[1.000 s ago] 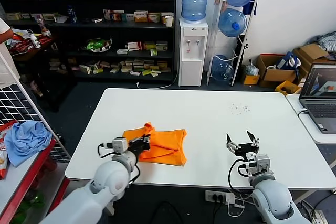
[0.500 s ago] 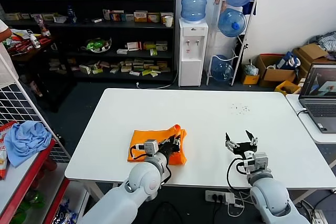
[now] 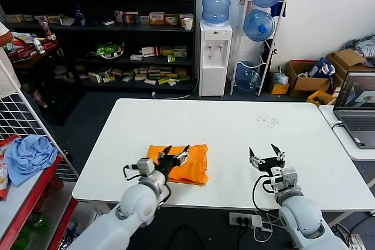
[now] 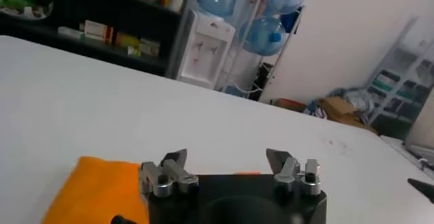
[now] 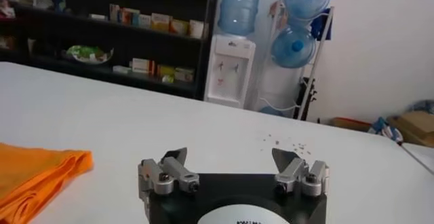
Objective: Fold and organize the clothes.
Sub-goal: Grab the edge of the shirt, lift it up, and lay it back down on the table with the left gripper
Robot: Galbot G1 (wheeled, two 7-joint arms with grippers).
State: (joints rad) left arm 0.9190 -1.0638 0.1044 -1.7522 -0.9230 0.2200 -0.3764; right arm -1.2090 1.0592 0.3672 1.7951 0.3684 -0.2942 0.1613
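The orange T-shirt (image 3: 190,165) lies folded into a small flat rectangle on the white table (image 3: 234,127), near its front edge. My left gripper (image 3: 174,154) is open and empty, just above the shirt's near left part. In the left wrist view the gripper (image 4: 227,159) is open with the orange shirt (image 4: 91,191) below and beside it. My right gripper (image 3: 266,154) is open and empty over bare table to the right of the shirt. In the right wrist view the gripper (image 5: 230,156) is open and the shirt (image 5: 34,171) lies off to one side.
A laptop (image 3: 357,106) sits on a side table at the right. A light blue cloth (image 3: 29,153) lies on a red rack at the left. Small dark specks (image 3: 268,121) dot the table's far right. Shelves and a water dispenser (image 3: 215,57) stand behind.
My left gripper carried a shirt edge over to the right, folding it, then let go and drew back to the left, open. The shirt now lies flatter. The right gripper barely moved.
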